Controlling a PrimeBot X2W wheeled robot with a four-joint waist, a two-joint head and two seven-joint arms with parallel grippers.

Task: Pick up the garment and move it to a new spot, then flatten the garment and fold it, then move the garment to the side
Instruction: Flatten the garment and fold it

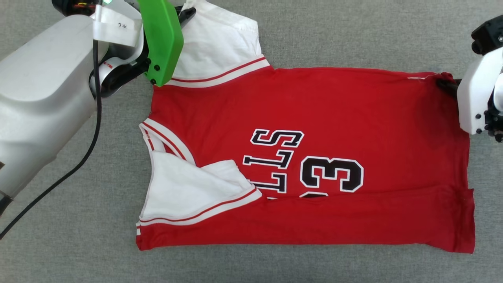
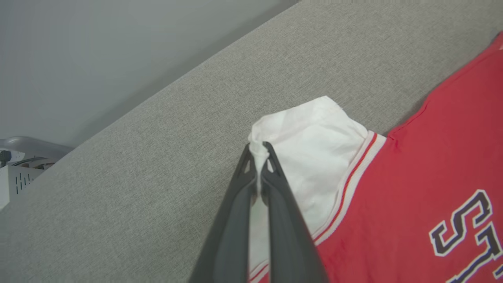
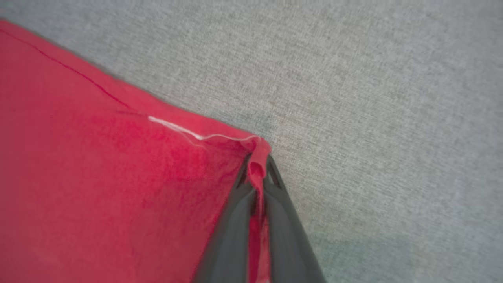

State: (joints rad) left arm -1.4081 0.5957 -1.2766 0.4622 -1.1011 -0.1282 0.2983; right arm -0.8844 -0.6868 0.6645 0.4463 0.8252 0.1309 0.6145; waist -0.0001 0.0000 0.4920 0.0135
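Note:
The garment (image 1: 314,118), a red jersey with white sleeves and black lettering, lies spread on the grey surface, its near long edge folded over. My left gripper (image 2: 259,151) is shut on the tip of the far white sleeve (image 2: 310,157); in the head view that gripper (image 1: 184,15) sits at the top left behind a green cover. My right gripper (image 3: 259,165) is shut on the far red hem corner (image 3: 257,147), which bunches between the fingers. That gripper (image 1: 446,84) meets the jersey's top right corner in the head view.
Grey fabric surface (image 1: 353,35) runs all around the garment. A black cable (image 1: 78,161) hangs from my left arm across the surface at the left. The surface's edge, a grey wall and a white device (image 2: 15,177) appear in the left wrist view.

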